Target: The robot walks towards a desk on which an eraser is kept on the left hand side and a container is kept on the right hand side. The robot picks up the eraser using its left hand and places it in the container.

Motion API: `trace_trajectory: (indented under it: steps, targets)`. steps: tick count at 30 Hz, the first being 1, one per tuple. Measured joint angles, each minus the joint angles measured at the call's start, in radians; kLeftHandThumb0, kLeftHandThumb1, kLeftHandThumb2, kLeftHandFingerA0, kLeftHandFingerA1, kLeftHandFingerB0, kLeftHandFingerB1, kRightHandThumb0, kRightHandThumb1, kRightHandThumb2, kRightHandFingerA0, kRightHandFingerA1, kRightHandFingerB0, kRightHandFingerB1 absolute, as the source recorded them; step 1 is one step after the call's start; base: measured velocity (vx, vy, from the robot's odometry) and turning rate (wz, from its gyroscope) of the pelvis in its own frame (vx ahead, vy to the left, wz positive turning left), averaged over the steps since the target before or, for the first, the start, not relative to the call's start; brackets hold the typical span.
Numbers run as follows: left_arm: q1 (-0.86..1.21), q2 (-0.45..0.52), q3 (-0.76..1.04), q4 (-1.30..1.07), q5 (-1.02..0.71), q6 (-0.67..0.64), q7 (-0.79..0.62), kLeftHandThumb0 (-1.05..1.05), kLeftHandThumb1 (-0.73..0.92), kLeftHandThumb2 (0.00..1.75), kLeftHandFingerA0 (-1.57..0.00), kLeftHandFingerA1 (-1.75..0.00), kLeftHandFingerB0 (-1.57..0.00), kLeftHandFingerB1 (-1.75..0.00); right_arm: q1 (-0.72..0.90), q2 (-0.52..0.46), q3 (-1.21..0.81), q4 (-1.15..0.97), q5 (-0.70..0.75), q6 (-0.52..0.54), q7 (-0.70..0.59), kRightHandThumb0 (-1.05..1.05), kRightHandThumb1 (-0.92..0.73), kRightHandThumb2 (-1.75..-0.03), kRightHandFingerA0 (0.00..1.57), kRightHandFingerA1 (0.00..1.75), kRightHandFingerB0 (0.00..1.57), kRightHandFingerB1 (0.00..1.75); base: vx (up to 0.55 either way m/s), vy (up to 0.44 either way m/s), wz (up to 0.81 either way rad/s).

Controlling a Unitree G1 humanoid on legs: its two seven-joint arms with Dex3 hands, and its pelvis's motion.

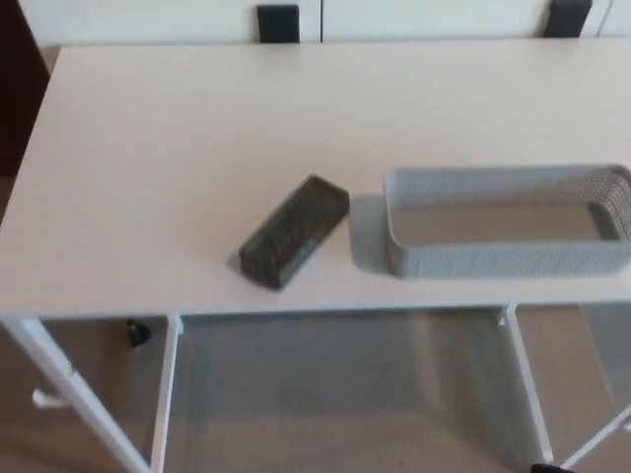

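While neither robot hand is in view, so no grip can be told, the dark eraser [295, 232] lies diagonally near the white desk's [158, 148] near edge, just left of the grey mesh container [508, 258], apart from it.

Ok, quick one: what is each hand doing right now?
Left hand: not in view.
Right hand: not in view.
The eraser lies untouched on the desk, beside the container.
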Motion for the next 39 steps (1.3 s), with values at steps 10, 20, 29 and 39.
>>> trace_trajectory:
  steps: [10, 20, 29, 39]
  targets:
    - [0.007, 0.007, -0.009, 0.007, 0.027, -0.032, 0.019, -0.32, 0.57, 0.64, -0.27, -0.37, -0.27, -0.34, 0.000, 0.007, 0.002, 0.005, 0.002, 0.004, 0.002, -0.37, -0.48, -0.69, 0.53, 0.51, 0.35, 0.45, 0.15, -0.090, 0.05]
    - [0.004, 0.031, -0.041, 0.018, 0.069, -0.069, 0.026, -0.35, 0.57, 0.65, -0.29, -0.38, -0.28, -0.35, -0.002, 0.000, -0.001, -0.005, 0.004, 0.003, 0.000, -0.31, -0.56, -0.56, 0.58, 0.44, 0.40, 0.39, 0.08, -0.078, 0.03]
    - [0.010, 0.080, -0.062, 0.046, 0.111, -0.098, 0.038, -0.30, 0.59, 0.58, -0.35, -0.35, -0.29, -0.31, 0.003, 0.013, 0.009, -0.005, 0.009, 0.009, 0.002, -0.37, -0.47, -0.68, 0.53, 0.51, 0.36, 0.46, 0.03, 0.172, -0.03]
    - [0.005, 0.086, -0.080, 0.053, 0.135, -0.133, 0.049, -0.40, 0.54, 0.68, -0.29, -0.40, -0.27, -0.37, -0.009, 0.012, 0.008, 0.003, 0.016, 0.008, 0.002, -0.37, -0.47, -0.69, 0.55, 0.52, 0.36, 0.46, 0.11, -0.016, 0.07]
